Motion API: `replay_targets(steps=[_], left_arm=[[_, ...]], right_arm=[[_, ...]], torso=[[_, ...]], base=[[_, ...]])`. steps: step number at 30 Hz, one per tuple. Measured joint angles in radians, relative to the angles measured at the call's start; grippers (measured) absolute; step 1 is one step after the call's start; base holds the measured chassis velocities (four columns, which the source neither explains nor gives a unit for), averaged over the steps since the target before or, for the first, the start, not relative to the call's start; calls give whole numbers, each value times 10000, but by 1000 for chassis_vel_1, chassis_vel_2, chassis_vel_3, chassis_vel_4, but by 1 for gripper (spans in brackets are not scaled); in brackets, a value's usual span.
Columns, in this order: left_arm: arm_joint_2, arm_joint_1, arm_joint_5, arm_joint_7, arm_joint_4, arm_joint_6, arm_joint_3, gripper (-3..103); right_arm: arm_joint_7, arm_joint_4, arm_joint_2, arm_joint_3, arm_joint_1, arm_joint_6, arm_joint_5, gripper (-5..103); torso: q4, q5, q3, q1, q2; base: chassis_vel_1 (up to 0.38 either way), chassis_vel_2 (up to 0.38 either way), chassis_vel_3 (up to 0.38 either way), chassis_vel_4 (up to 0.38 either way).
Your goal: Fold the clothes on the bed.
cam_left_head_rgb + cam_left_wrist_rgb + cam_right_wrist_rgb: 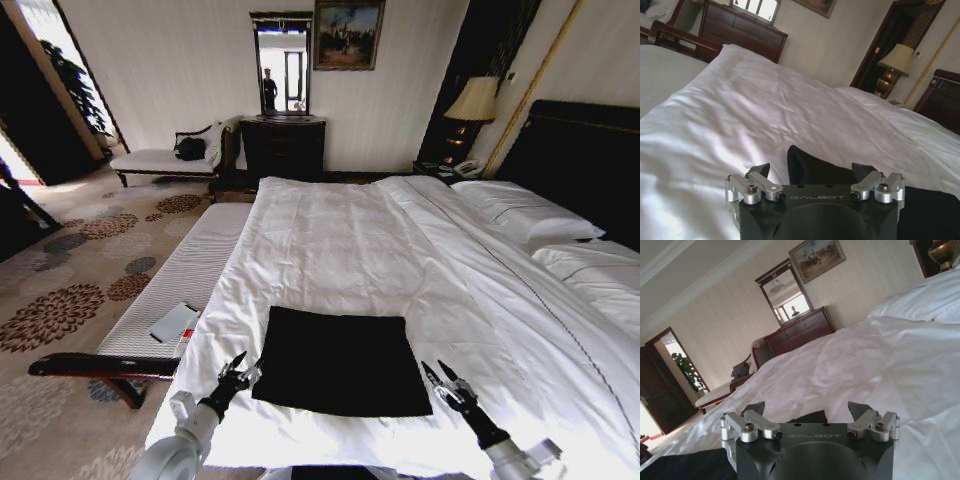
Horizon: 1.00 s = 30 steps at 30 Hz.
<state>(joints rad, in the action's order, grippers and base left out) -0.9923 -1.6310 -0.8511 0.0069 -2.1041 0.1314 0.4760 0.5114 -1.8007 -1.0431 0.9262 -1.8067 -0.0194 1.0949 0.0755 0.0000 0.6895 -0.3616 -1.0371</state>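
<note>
The clothes (342, 360), a black T-shirt folded into a flat rectangle, lie on the white duvet of the bed (340, 240) near its foot edge. My left gripper (243, 367) hovers open at the garment's near left corner, fingers spread, empty. My right gripper (441, 375) is open at the near right corner, also empty. In the left wrist view the open gripper (813, 169) frames a raised edge of the black fabric (810, 167). In the right wrist view the open gripper (809, 410) sits above a dark fold (810, 416), with more black cloth (685, 465) to one side.
A pale cushioned bench (175, 285) runs along the bed's left side with a white pad (172, 322) on it. Pillows (525, 215) and a dark headboard (585, 160) lie at the right. A dresser with mirror (283, 140), a chaise (165, 158) and patterned carpet lie beyond.
</note>
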Motion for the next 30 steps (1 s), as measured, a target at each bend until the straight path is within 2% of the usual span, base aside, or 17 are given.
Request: replay_targets(steps=[1, 2, 3, 5, 6, 9, 11, 14, 15, 17, 18, 20, 22, 25, 26, 28, 30], left_arm=[[107, 377, -178, 0, 105, 133, -9, 93], [107, 377, -178, 0, 105, 133, -9, 93], [389, 1090, -588, 2, 332, 410, -150, 99], [782, 1844, -1091, 2, 654, 646, -426, 100], [782, 1844, -1091, 2, 654, 646, -426, 100], [1670, 3616, -2105, 2, 1423, 1146, -1071, 100], [1854, 3987, -2333, 3, 1602, 1259, -1181, 100], [2658, 5408, -2991, 3, 2549, 1595, -1811, 100], [2658, 5408, -2991, 3, 2549, 1595, -1811, 100], [3168, 5839, -3238, 3, 3119, 1791, -2159, 100], [3168, 5839, -3238, 3, 3119, 1791, -2159, 100], [3514, 5981, -3376, 2, 3487, 1891, -2348, 100], [3569, 6016, -3384, 2, 3559, 1915, -2394, 100], [3718, 6483, -3372, 2, 4099, 2058, -2832, 100], [3718, 6483, -3372, 2, 4099, 2058, -2832, 100], [3690, 6978, -3258, -1, 4466, 2117, -3302, 100], [3653, 7263, -3194, 1, 4623, 2171, -3567, 100]], right_arm=[[-411, 6, 404, -68, 258, 342, 531, 94], [-411, 6, 404, -68, 258, 342, 531, 94], [-997, 100, 1001, -300, 826, 842, 1345, 99], [-1542, 375, 1608, -707, 1646, 1313, 2073, 100], [-1542, 375, 1608, -707, 1646, 1313, 2073, 100], [-1698, 1458, 2704, -1984, 3425, 1704, 2497, 100], [-1623, 1754, 2920, -2324, 3805, 1711, 2459, 100], [-824, 3292, 3789, -3771, 5553, 1677, 2180, 100], [-824, 3292, 3789, -3771, 5553, 1677, 2180, 100], [-121, 3771, 4338, -4269, 6024, 1864, 2123, 100], [-121, 3771, 4338, -4269, 6024, 1864, 2123, 100], [530, 3964, 4662, -4576, 6197, 2073, 1950, 100], [747, 4038, 4731, -4662, 6269, 2110, 1853, 100], [1831, 4760, 4938, -5312, 7110, 2178, 1044, 100], [1831, 4760, 4938, -5312, 7110, 2178, 1044, 100], [2849, 5735, 4990, -5795, 7941, 1901, -241, 100], [3237, 6094, 5023, -6006, 8236, 1848, -547, 100]], torso=[[0, -2, 1, 0, 0], [0, -2, 1, 0, 0], [1, 1, 1, -2, 0], [0, 2, 2, -3, 2], [0, 2, 2, -3, 2], [0, -2, 3, -3, 2], [1, 0, 3, -3, 2], [-2, 3, 5, -6, 4], [-2, 3, 5, -6, 4], [3, -1, 3, -6, 4], [3, -1, 3, -6, 4], [4, 0, 1, -4, 3], [3, 0, 0, -2, 2], [-4, 0, -1, 0, 0], [-4, 0, -1, 0, 0], [-3, 0, 1, -2, 2], [1, 2, 1, -3, 2]], base=[[0, 0, 0, 0], [0, 0, 0, 0], [0, 0, 0, 0], [0, 0, 0, 0], [0, 0, 0, 0], [0, 0, 0, 0], [0, 0, 0, 0], [0, 0, 0, 0], [0, 0, 0, 0], [0, 0, 0, 0], [0, 0, 0, 0], [0, 0, 0, 0], [0, 0, 0, 0], [0, 0, 0, 0], [0, 0, 0, 0], [0, 0, 0, 0], [0, 0, 0, 0]])
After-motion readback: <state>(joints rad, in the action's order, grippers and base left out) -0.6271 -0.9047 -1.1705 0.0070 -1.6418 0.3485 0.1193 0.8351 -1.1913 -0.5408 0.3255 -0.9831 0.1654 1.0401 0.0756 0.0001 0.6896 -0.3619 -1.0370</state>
